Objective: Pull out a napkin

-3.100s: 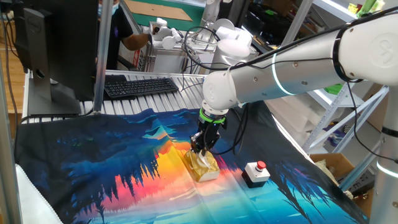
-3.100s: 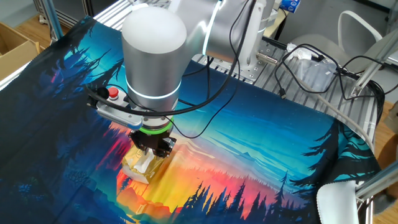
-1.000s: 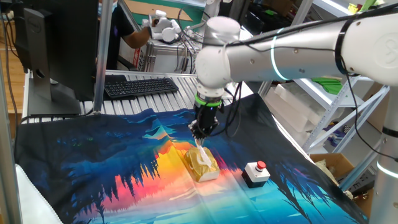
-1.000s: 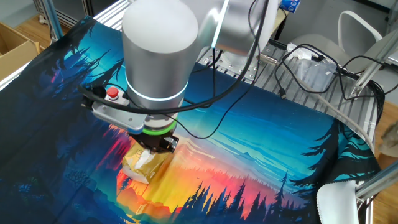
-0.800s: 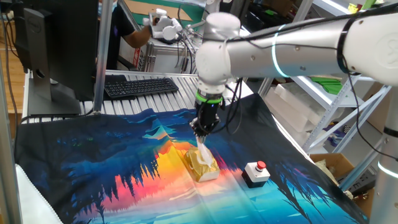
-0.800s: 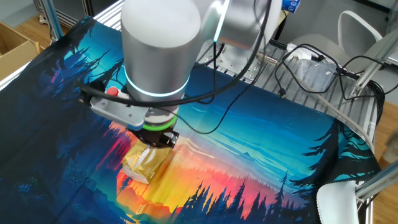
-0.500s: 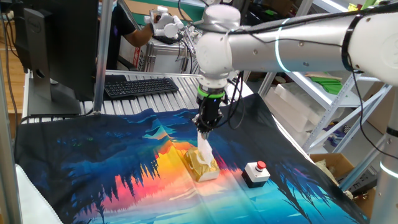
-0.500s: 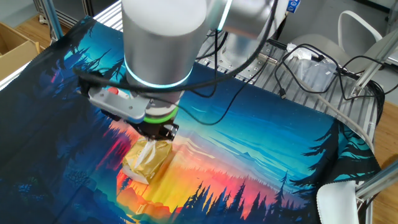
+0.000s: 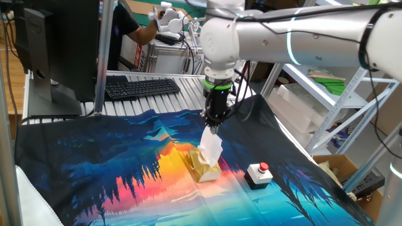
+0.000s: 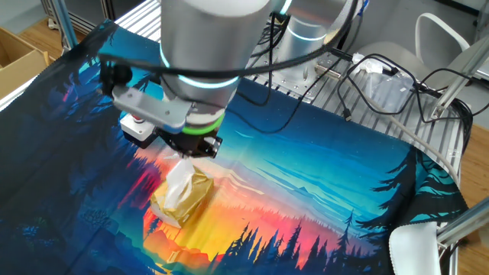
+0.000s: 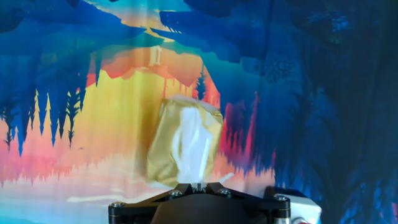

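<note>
One napkin [image 9: 211, 145] hangs from the closed gripper [image 9: 213, 124], its lower end still inside the gold pack [image 9: 203, 167].

pincer [image 10: 189, 151] above gold pack [image 10: 180, 200] | napkin [image 10: 181, 178] stretched between

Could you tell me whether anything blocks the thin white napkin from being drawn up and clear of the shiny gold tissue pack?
Nothing visible does. The gripper is shut on the thin white napkin, which stretches up from the shiny gold tissue pack. The space above is open. The small grey box with a red button sits off to one side.
</note>
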You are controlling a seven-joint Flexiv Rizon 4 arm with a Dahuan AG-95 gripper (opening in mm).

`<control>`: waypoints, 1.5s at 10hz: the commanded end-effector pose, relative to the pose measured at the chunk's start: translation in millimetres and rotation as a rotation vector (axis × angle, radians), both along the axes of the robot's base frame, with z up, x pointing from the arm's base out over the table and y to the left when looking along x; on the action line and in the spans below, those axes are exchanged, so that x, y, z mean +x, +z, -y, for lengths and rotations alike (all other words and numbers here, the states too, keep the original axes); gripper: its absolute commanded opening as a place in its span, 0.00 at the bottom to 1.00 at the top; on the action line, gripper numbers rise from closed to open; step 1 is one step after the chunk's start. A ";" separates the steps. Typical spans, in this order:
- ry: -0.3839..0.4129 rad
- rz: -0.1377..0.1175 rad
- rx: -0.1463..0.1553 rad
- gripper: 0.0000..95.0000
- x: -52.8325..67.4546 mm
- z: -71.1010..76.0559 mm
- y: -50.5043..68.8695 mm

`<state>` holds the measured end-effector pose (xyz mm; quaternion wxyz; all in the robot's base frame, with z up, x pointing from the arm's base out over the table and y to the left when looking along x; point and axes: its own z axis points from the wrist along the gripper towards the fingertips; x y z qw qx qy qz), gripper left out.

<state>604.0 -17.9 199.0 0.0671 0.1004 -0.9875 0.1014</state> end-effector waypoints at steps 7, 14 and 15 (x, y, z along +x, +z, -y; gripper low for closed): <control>0.011 -0.009 -0.045 0.00 -17.8 9.1 42.5; -0.026 0.015 -0.048 0.00 -25.1 11.7 66.5; -0.023 0.013 -0.075 0.00 -24.1 11.1 72.0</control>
